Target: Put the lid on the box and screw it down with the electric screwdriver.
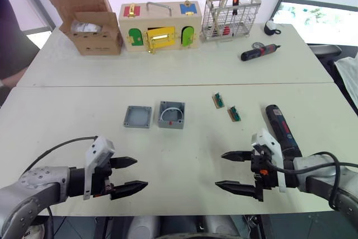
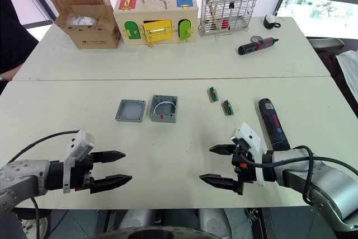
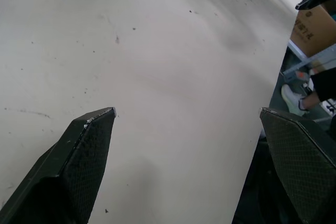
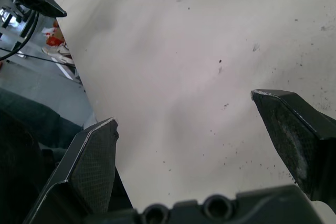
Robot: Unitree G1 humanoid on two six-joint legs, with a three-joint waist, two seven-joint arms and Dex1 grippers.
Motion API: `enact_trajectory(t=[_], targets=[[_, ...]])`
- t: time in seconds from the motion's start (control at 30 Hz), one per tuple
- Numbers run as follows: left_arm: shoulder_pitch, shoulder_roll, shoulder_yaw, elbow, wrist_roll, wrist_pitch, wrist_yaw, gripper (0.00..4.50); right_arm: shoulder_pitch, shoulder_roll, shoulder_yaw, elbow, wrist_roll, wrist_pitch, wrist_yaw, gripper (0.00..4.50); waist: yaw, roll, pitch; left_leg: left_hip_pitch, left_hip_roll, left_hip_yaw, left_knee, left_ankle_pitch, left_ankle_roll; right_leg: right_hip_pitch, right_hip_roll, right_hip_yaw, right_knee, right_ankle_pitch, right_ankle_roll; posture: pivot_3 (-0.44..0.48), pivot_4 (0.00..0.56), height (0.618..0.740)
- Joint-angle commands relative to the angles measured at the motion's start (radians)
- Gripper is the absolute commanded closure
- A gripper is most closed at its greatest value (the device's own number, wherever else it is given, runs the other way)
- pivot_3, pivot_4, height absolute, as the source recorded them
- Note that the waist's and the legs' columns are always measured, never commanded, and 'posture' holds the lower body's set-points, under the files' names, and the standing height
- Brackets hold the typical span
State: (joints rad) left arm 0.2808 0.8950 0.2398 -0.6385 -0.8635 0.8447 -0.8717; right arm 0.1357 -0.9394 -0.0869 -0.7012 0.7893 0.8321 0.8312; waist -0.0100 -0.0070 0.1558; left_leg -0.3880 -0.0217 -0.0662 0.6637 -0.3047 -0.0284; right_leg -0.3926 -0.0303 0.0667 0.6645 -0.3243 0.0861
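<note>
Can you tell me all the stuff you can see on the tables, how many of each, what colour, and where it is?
lid: 1, grey, near table, just left of the box
box: 1, grey, white wire loop inside, middle of near table
small circuit boards: 2, green on brown, right of the box
electric screwdriver: 1, dark with red-and-blue label, near table's right side, beside the right arm
small screwdriver: 1, black and red, far table, right
cardboard box: 1, brown, open, far table's left
wooden box: 1, pale wood with coloured doors, far table's middle
wire basket: 1, metal, holds sticks, far right
left gripper: 1, black, open, above the near edge
right gripper: 1, black, open, above the near edge
</note>
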Motion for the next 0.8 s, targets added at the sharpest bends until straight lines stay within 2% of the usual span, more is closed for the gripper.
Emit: enact_trajectory(t=[0.03,0.6,0.8], targets=[[-0.012,-0.004,0.013,0.0,-0.002,-0.014,-0.001,0.0,-0.006,0.009,-0.011,-0.027,0.014,-0.006,-0.002,0.02,-0.001,0.0,0.0,0.0,0.0,0.0,0.0,0.0,0.0,0.0,0.0,0.0,0.0,0.0,0.0,0.0,0.15,0.74],[-0.042,-0.027,0.033,0.014,-0.043,-0.003,0.008,0.0,-0.052,0.031,-0.013,0.017,0.019,-0.029,0.03,0.02,-0.001,0.0,0.0,0.0,0.0,0.0,0.0,0.0,0.0,0.0,0.0,0.0,0.0,0.0,0.0,0.0,0.15,0.74],[-0.049,-0.011,-0.003,0.028,0.056,-0.02,0.052,0.0,-0.057,0.02,-0.016,0.007,0.014,-0.008,0.018,0.02,-0.001,0.0,0.0,0.0,0.0,0.0,0.0,0.0,0.0,0.0,0.0,0.0,0.0,0.0,0.0,0.0,0.15,0.74]])
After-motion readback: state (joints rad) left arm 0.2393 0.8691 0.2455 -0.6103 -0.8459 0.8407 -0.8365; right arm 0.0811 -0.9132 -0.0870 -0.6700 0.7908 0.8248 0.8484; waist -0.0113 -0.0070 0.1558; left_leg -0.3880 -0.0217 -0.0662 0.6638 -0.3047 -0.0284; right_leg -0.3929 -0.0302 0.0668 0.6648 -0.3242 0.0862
